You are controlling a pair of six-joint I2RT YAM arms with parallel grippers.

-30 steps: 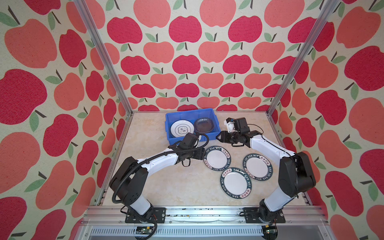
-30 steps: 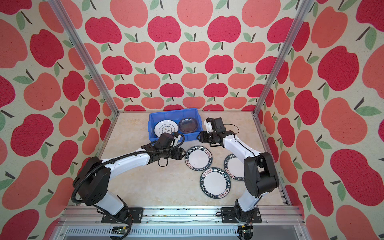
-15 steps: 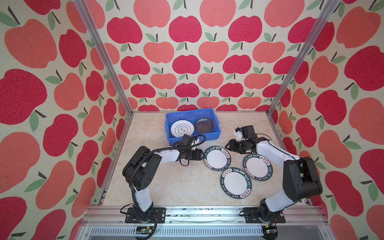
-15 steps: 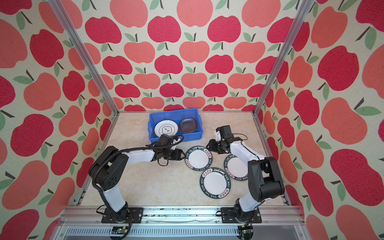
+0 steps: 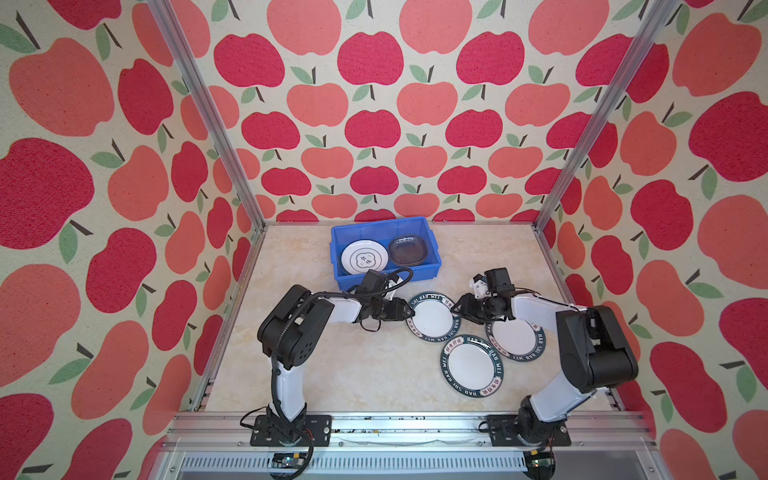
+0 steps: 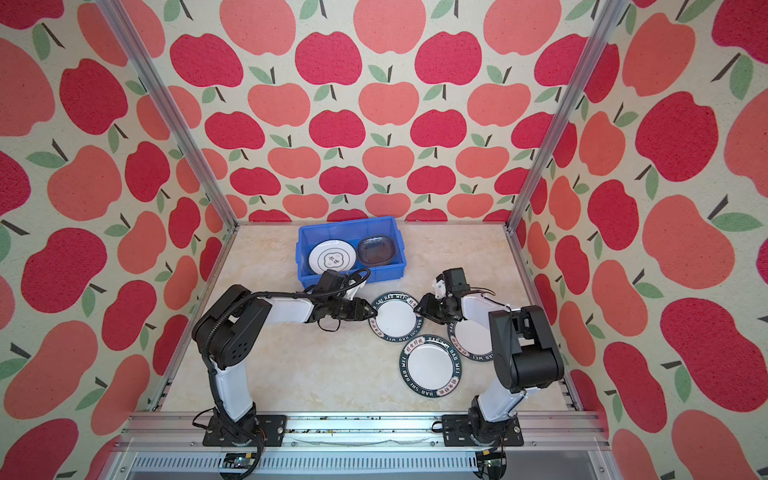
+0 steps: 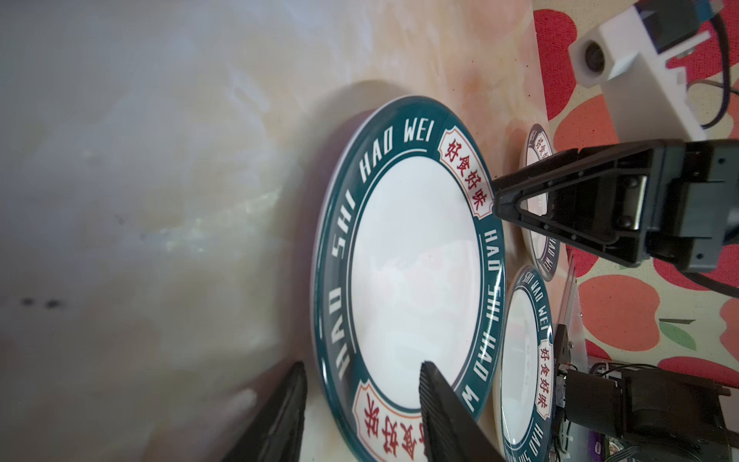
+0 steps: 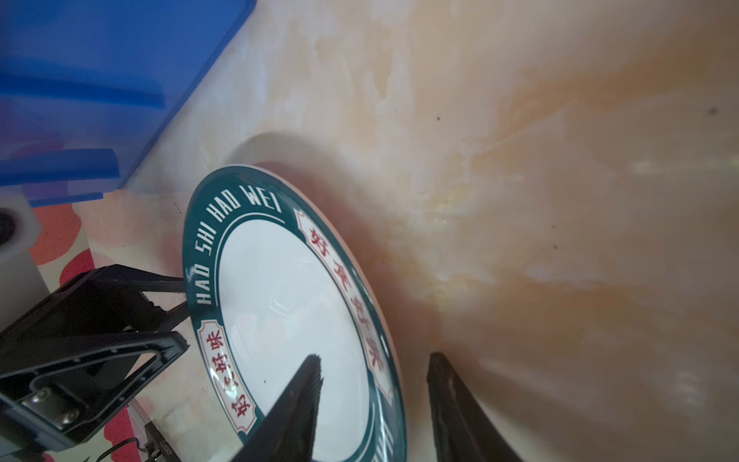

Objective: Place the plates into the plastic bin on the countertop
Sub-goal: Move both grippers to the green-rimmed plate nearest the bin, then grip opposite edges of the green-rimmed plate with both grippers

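Three round white plates with dark-green lettered rims lie on the countertop [image 5: 353, 374]. At the one nearest the bin [image 5: 433, 316] [image 6: 395, 318], both grippers stand on opposite edges. My left gripper [image 5: 409, 312] [image 7: 362, 384] is open, its jaws straddling the plate's left rim with gaps on both sides. My right gripper [image 5: 457, 309] [image 8: 374, 372] is open and straddles the right rim the same way. The blue plastic bin [image 5: 382, 221] holds a white emblem plate [image 5: 365, 257] and a grey glass plate [image 5: 408, 250].
The other two green-rimmed plates [image 5: 514, 336] [image 5: 471, 365] lie close by on the right, the first partly under my right arm. The bin's front wall [image 8: 80, 80] is just behind the gripped-at plate. Apple-patterned walls and aluminium rails enclose the countertop.
My left gripper came down to the plate's left rim, its jaws narrowing. My right gripper came down from beside the bin to the plate's right rim.
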